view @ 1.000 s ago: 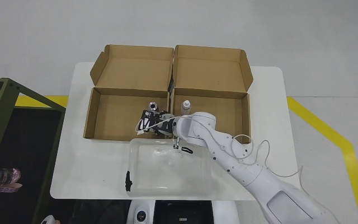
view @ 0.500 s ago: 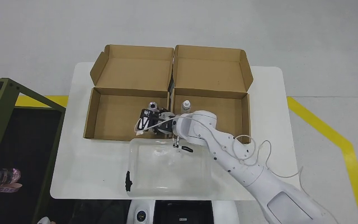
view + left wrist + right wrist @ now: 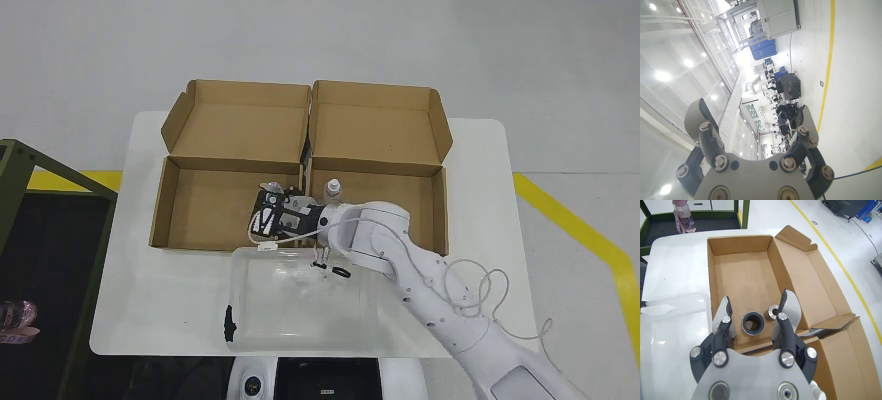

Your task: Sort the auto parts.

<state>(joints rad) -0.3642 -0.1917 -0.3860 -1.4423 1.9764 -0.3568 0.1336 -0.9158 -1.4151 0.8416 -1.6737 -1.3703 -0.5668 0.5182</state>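
The left brown cardboard box (image 3: 200, 205) stands open on the far half of the white table (image 3: 140, 290). Two parts lie toward its near right corner: a short metal ring with a black rim and a hollow bore (image 3: 753, 323), and just beside it a small silvery steel cylinder (image 3: 770, 314). The right gripper (image 3: 756, 298) hangs over them with its jaws spread wide and nothing between them, the ring lying below the gap.

Both parts look rigid, smooth and heavy for their size. They are probably slippery, so a square pinch across the outer wall should suit best. The neighbouring cylinder leaves little room on that side.

The right brown cardboard box (image 3: 400, 210) touches the first and holds one small white bottle (image 3: 332, 187) near its far left corner. A clear plastic bin (image 3: 240, 300) sits along the table's near edge.

The left gripper (image 3: 753, 108) is also spread and empty, aimed out at a bright workshop hall. A grey floor with a yellow line surrounds the table.
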